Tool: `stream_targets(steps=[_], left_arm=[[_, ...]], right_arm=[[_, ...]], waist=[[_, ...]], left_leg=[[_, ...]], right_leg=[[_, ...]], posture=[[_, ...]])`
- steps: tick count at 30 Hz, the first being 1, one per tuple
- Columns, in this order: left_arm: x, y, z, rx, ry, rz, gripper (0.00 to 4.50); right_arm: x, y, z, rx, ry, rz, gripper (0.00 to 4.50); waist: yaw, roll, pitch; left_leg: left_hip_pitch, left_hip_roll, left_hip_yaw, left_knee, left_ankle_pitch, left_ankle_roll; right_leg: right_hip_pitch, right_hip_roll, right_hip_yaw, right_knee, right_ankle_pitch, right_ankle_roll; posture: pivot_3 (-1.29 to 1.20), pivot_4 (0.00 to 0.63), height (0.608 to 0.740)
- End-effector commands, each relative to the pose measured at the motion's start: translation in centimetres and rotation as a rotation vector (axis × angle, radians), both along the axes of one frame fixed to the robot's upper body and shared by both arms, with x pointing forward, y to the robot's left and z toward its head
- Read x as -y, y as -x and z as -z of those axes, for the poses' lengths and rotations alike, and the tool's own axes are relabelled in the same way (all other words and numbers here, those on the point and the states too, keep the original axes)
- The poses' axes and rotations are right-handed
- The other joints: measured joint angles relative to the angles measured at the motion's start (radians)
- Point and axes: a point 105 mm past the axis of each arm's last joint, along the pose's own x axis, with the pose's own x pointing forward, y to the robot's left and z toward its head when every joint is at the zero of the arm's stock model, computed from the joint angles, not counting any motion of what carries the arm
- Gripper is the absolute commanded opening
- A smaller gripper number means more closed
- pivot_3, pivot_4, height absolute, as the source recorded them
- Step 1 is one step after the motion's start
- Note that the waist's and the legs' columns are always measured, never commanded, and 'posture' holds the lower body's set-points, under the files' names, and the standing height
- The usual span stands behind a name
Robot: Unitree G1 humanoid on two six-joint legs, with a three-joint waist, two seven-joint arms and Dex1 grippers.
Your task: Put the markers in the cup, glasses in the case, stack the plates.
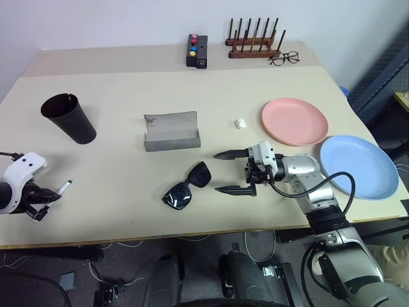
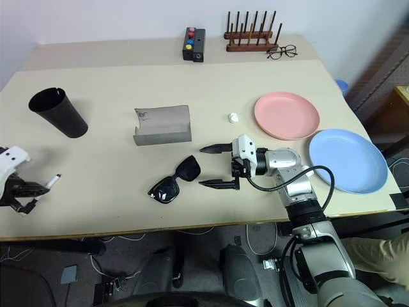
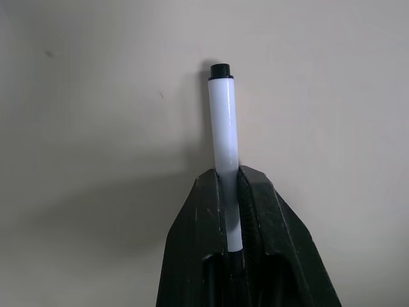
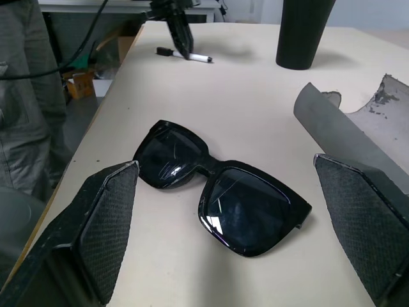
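The white-bodied marker with the black cap (image 3: 224,137) sits pinched between the two black fingers of your left hand (image 1: 39,199), which is closed on it low over the near left edge of the beige tabletop (image 1: 128,173), the butt end sticking out past the fingertips. Your tall black tapered plastic cup (image 1: 69,118) stands upright further back on the left, well apart from that hand. The black thick-framed sunglasses (image 1: 187,186) lie on the tabletop near the front edge, just in front of the open grey rectangular case (image 1: 171,131). Your right hand (image 1: 231,172) rests level, its fingers spread wide and empty, pointing at the sunglasses from just beside them. The round salmon pink plastic plate (image 1: 294,121) and the round light blue plastic plate (image 1: 358,167) lie side by side on the right, unstacked.
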Motion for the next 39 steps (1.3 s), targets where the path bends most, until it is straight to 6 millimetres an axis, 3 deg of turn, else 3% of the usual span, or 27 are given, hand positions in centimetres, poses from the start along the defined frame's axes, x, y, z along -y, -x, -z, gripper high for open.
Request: stream_targets(steps=[1, 6, 11, 16, 20, 27, 30, 39], left_arm=[[4.2, -1.0, -4.0, 0.236, 0.113, 0.14, 0.1], [11.3, 1.3, -5.6, 0.349, 0.275, 0.378, 0.1], [13.7, -1.7, -9.0, 0.595, 0.414, 0.329, 0.1], [12.6, -6.3, -14.2, 0.953, 0.494, 0.128, 0.1], [11.1, -8.0, -16.0, 1.146, 0.437, -0.041, 0.1], [9.4, -8.4, -17.7, 1.31, 0.34, -0.216, 0.1], [8.5, -8.3, -18.1, 1.356, 0.307, -0.28, 0.1], [5.5, -7.7, -18.0, 1.433, 0.098, -0.42, 0.1]], right_arm=[[-0.1, -0.4, -1.4, 0.053, -0.026, 0.0, 4.5], [-0.1, -0.7, -1.5, 0.054, -0.025, 0.002, 4.5], [-0.2, -1.1, -1.6, 0.062, -0.024, 0.006, 4.5], [-0.4, -1.8, -2.2, 0.065, -0.051, 0.029, 4.5], [-0.5, -2.6, -2.9, 0.061, -0.094, 0.068, 4.5], [-0.7, -4.2, -5.1, 0.075, -0.19, 0.129, 4.5], [-0.8, -5.1, -7.4, 0.077, -0.304, 0.152, 4.5], [-1.2, -5.3, -11.0, 0.107, -0.436, 0.106, 4.5]], waist=[[0.003, 0.0, 0.0], [0.007, -0.001, 0.0], [0.011, -0.001, 0.0], [0.006, -0.001, 0.0], [0.0, -0.002, 0.0], [0.006, -0.002, 0.0], [0.006, -0.002, 0.0], [0.006, -0.002, 0.0]], left_leg=[[0.0, 0.0, 0.0, 0.0, 0.0, 0.0], [-0.001, 0.0, 0.0, 0.002, 0.0, 0.0], [0.0, 0.001, -0.002, 0.003, 0.0, 0.0], [0.0, 0.0, -0.002, 0.005, 0.0, 0.0], [0.0, 0.0, -0.001, 0.004, 0.0, 0.0], [0.0, 0.0, -0.001, 0.004, 0.0, 0.0], [0.0, 0.0, -0.001, 0.004, 0.0, 0.0], [0.0, 0.0, -0.001, 0.003, 0.0, 0.0]], right_leg=[[0.0, 0.0, 0.0, 0.0, 0.0, 0.0], [0.001, -0.002, 0.0, -0.001, 0.0, 0.0], [0.002, 0.001, 0.0, 0.001, 0.001, -0.001], [0.004, 0.002, -0.002, 0.001, 0.002, 0.0], [0.002, 0.001, 0.0, -0.001, 0.002, 0.0], [0.002, 0.001, 0.0, 0.0, 0.002, 0.0], [0.002, 0.001, 0.0, 0.0, 0.002, 0.0], [0.002, 0.001, 0.0, 0.0, 0.002, 0.0]], posture=[[0.0, 0.15, 0.74], [0.0, 0.15, 0.74], [0.0, 0.15, 0.74], [0.0, 0.15, 0.74], [0.0, 0.15, 0.74], [0.0, 0.15, 0.74], [0.0, 0.15, 0.74], [0.0, 0.15, 0.74]])
